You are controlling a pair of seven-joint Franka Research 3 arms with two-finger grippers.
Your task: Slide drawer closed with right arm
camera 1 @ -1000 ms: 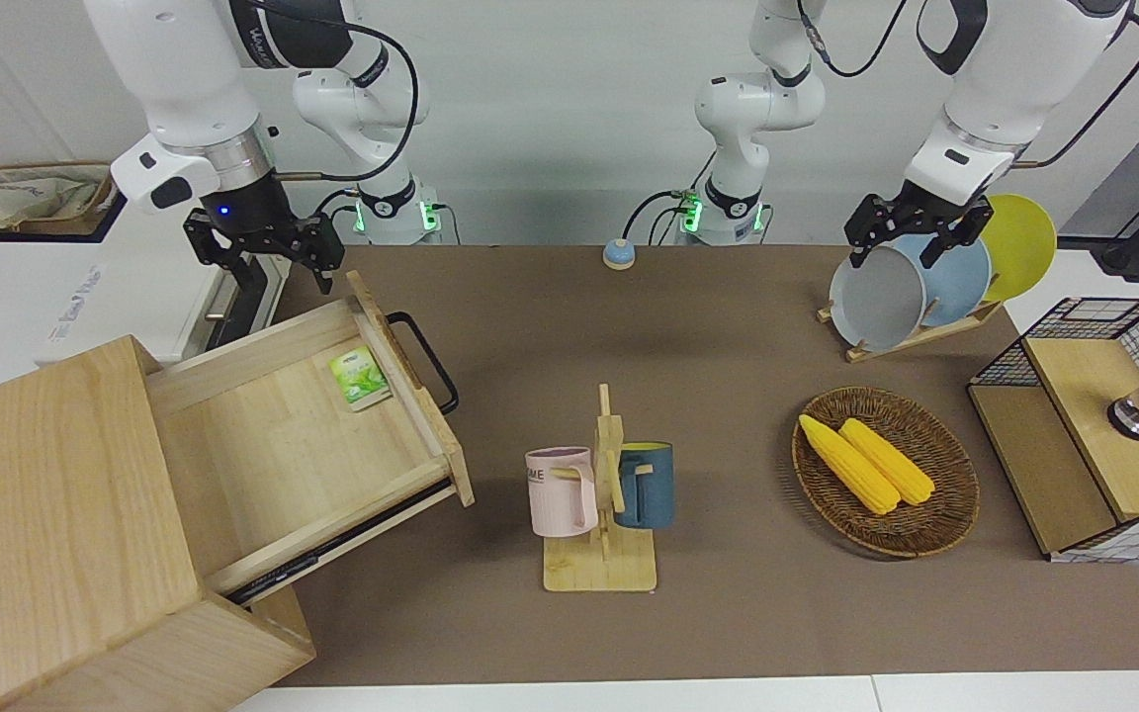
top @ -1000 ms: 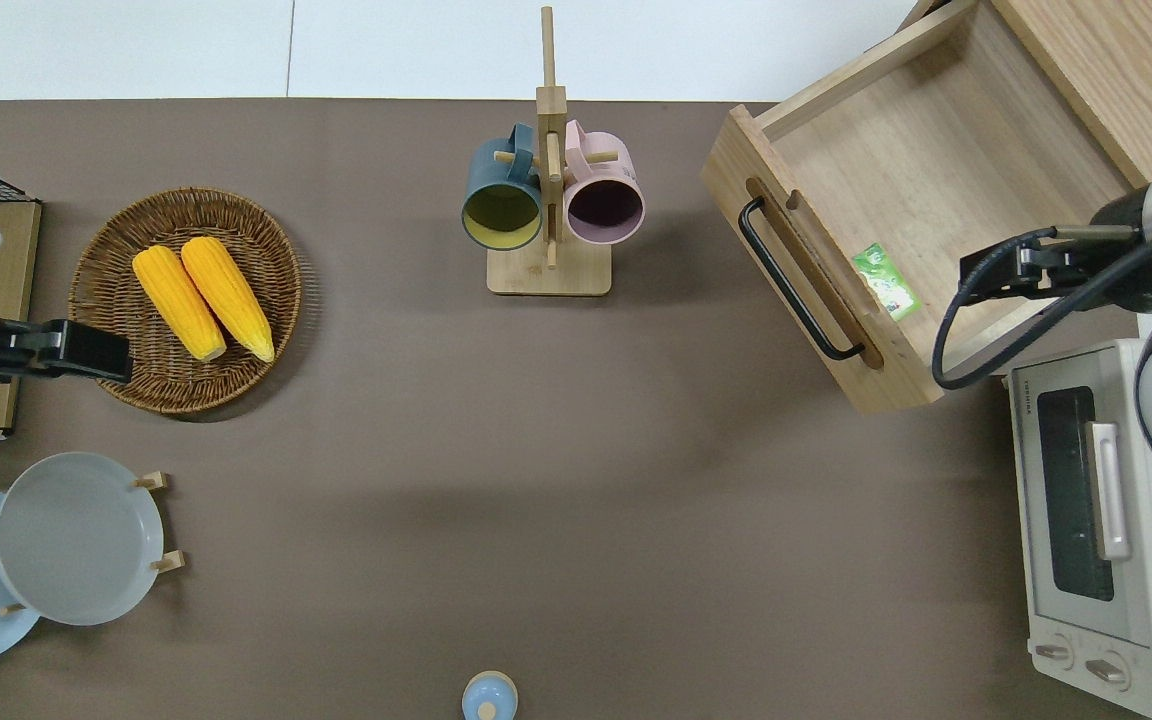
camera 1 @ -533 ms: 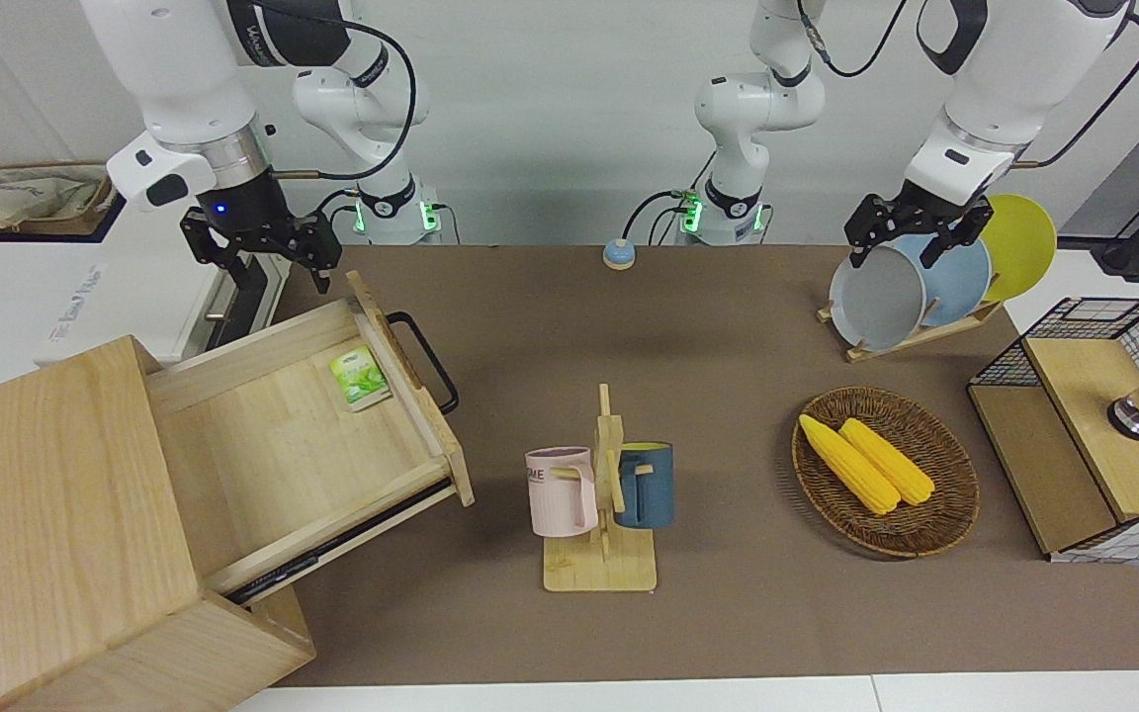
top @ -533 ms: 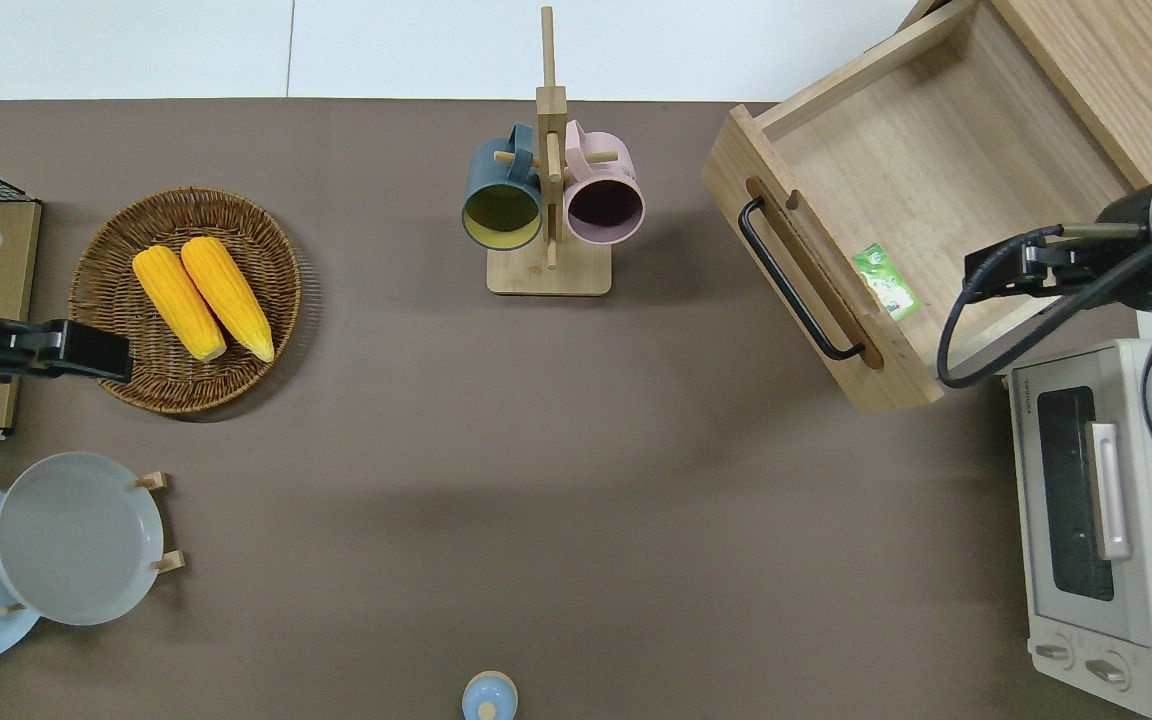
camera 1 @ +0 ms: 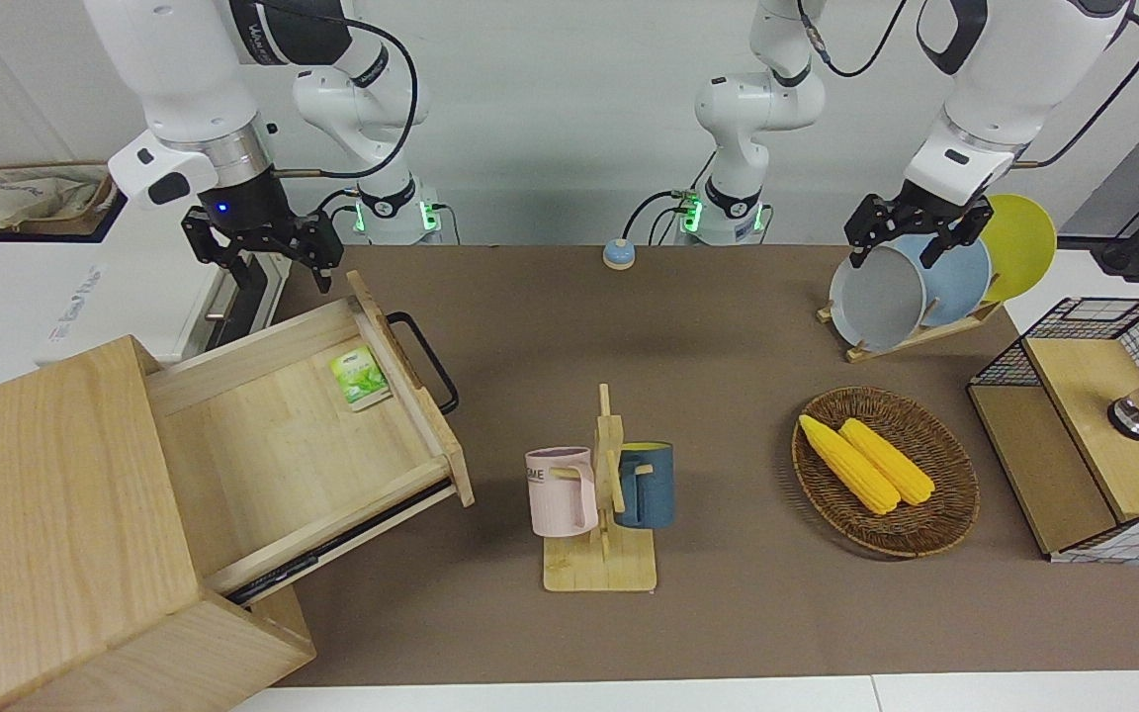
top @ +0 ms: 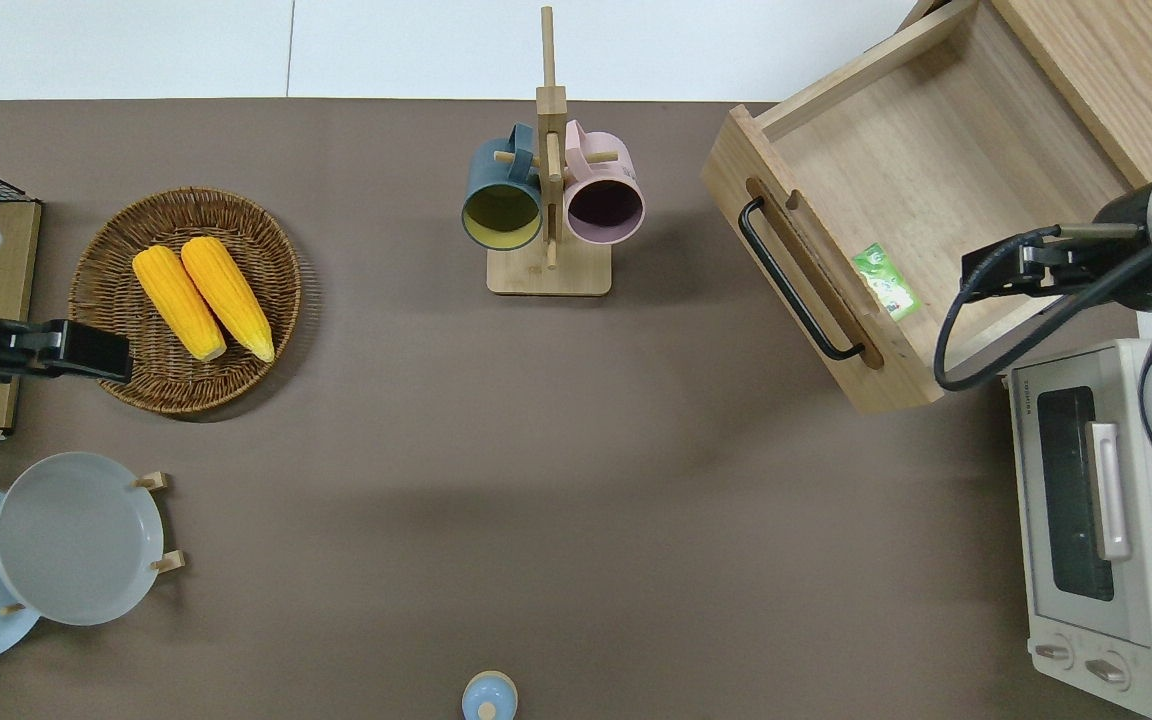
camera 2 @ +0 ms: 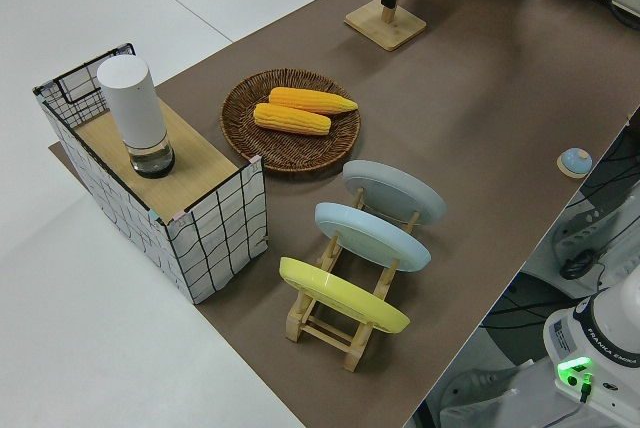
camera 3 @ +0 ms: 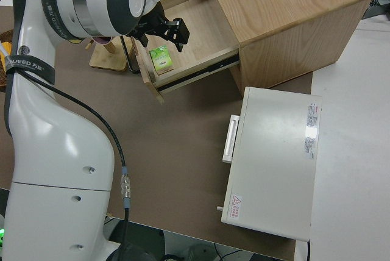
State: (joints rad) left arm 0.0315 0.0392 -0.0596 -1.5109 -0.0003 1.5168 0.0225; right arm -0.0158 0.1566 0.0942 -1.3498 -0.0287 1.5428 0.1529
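- Worktop (camera 1: 728, 326), brown mat, carries everything listed.
- Light-wood cabinet (camera 1: 45, 524) at the right arm's end of the worktop, farther from the robots than the oven.
- Drawer (camera 1: 293, 435) pulled well out of the cabinet, open, angled toward the worktop's middle; black bar handle (camera 1: 426, 361) on its front, nothing touching it.
- Right arm (camera 1: 184, 89) up in the air, blue wrist light on. Its right gripper (top: 996, 272) sits over the drawer's side wall nearest the robots, close to the front corner. Jaws look apart, holding nothing.
- White oven (top: 1106, 520) just beside the drawer, nearer to the robots, door shut.
- Left arm parked; left gripper (camera 1: 911, 232) visible, its jaws wide open.
- Wire-mesh box (camera 1: 1094, 425) with wood panels at the left arm's end; white cylinder (camera 2: 135, 113) upright on its wooden top.
- Wicker basket (top: 96, 300) near the mesh box, two corn cobs (top: 201, 300) lying side by side in it, touching.
- Plate rack (camera 2: 340, 318) nearer to the robots than the basket, with grey, blue and yellow plates standing on edge.
- Mug tree (camera 1: 604, 554) mid-worktop, between drawer and basket; pink mug (camera 1: 562, 491) and dark blue mug (camera 1: 645, 485) hang on it.
- Green packet (camera 1: 359, 378) flat in the drawer, against the inside of the front panel, toward the robots' end.
- Small blue knob-shaped thing (camera 1: 618, 254) at the worktop edge nearest the robots, mid-way along.
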